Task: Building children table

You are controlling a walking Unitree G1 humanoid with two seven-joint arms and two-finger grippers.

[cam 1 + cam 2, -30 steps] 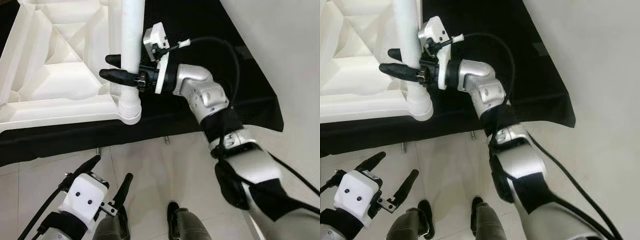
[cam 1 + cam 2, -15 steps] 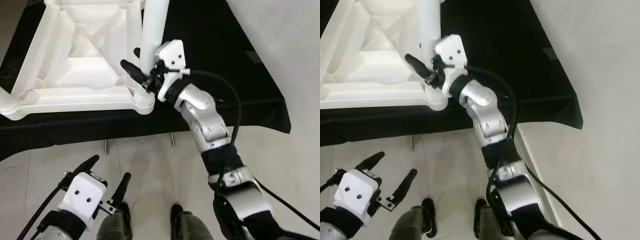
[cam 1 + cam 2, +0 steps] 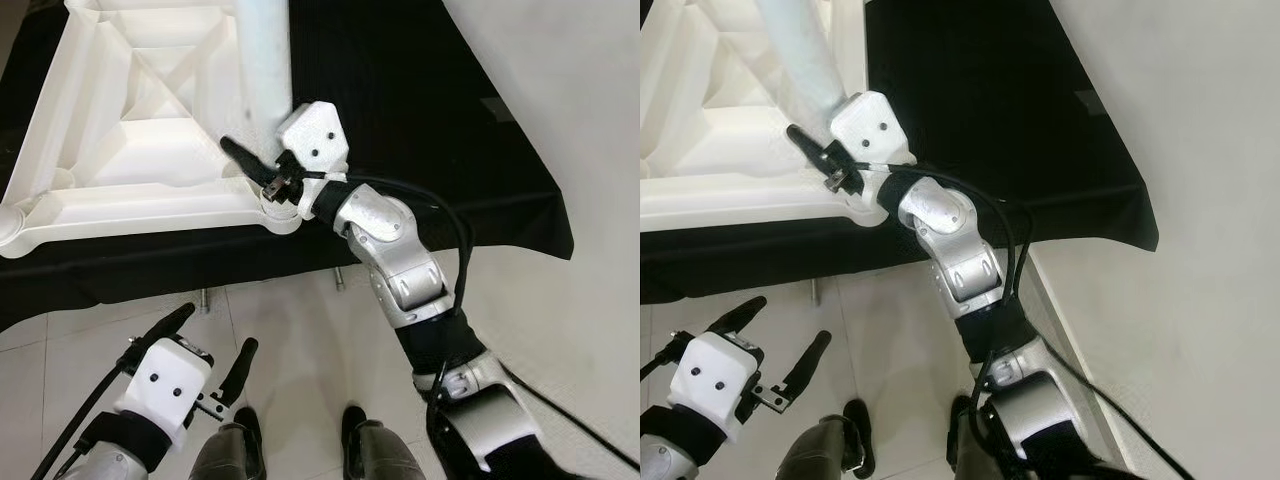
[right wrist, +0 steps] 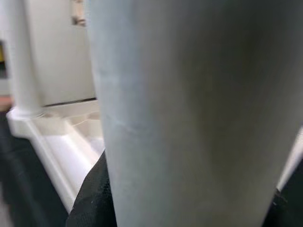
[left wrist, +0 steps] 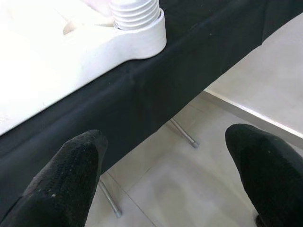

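Left eye view: white plastic tabletop (image 3: 130,150) lies upside down, ribbed underside up, on a counter (image 3: 420,120) draped in black cloth. A white leg (image 3: 262,70) stands upright in the tabletop's near right corner socket (image 3: 280,212). Right tool (image 3: 262,172) is at the base of that leg, just above the socket, one black finger (image 3: 240,158) lying along the leg's left side; the other is hidden behind the leg and the white camera block. Silver right arm (image 3: 400,270) reaches up from lower right. Left tool (image 3: 200,350) hangs low over the tiled floor (image 3: 300,330), fingers spread wide, nothing in them.

Right eye view: same scene. Right tool (image 3: 825,160) against the leg (image 3: 795,55) near the corner. Left tool (image 3: 775,345) apart and empty, below the counter edge.

Left wrist view: two black fingertips (image 5: 66,175) wide apart, bare floor between them. Ahead, the counter's cloth edge (image 5: 142,90) and the corner socket (image 5: 137,28) with the ribbed leg end sitting in it.

Right wrist view: leg (image 4: 189,113) very close, pressed between the fingers, black finger (image 4: 92,198) touching its side. Tool closed around the leg. Tabletop rim (image 4: 52,142) behind.
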